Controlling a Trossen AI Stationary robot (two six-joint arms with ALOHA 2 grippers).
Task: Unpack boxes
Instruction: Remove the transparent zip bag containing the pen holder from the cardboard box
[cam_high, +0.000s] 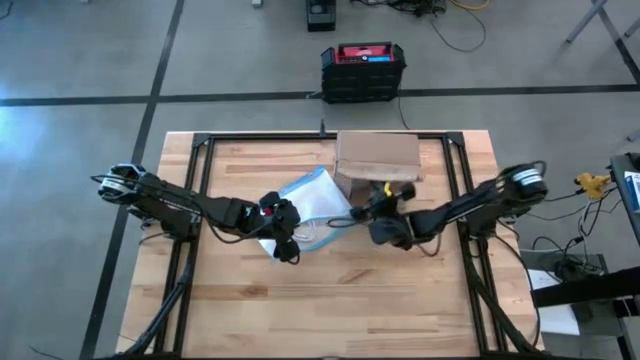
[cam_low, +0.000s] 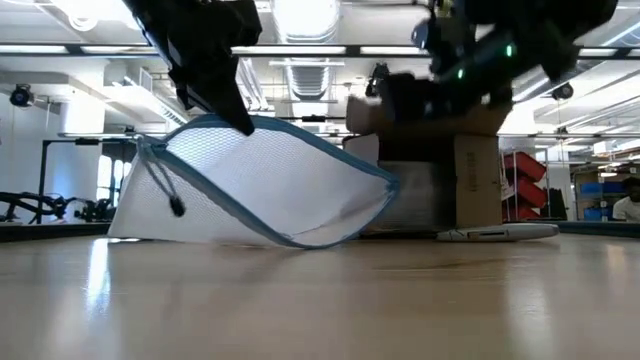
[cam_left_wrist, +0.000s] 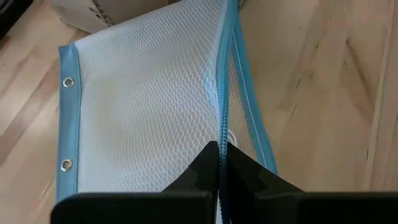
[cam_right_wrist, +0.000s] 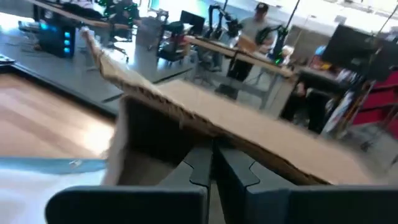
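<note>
The brown cardboard box (cam_high: 375, 160) stands at the table's far middle, with one flap (cam_right_wrist: 205, 118) jutting toward my right gripper. My right gripper (cam_right_wrist: 213, 155) is shut, level, right at that flap's edge on the box's near side (cam_high: 376, 203). A clear mesh pouch with a blue edge (cam_high: 312, 205) lies left of the box. It is tilted, with its lower edge (cam_low: 300, 240) on the table. My left gripper (cam_left_wrist: 221, 155) is shut on its raised edge. My left gripper pinches the pouch's blue zipper edge (cam_left_wrist: 222, 127) between its two fingers. It comes slanting down from the table's left, and the fingers lie along the zipper. That edge is held up and the opposite side rests on the table. My right gripper's shut fingertips (cam_right_wrist: 202, 158) stand at the flap's edge; whether they touch it I cannot tell.
A black-and-red case (cam_high: 362, 70) sits on the floor beyond the table's far edge. Black frame rails (cam_high: 200, 150) run along the table's sides. A flat pale item (cam_low: 500, 233) lies by the box. People stand in the room behind the table.
</note>
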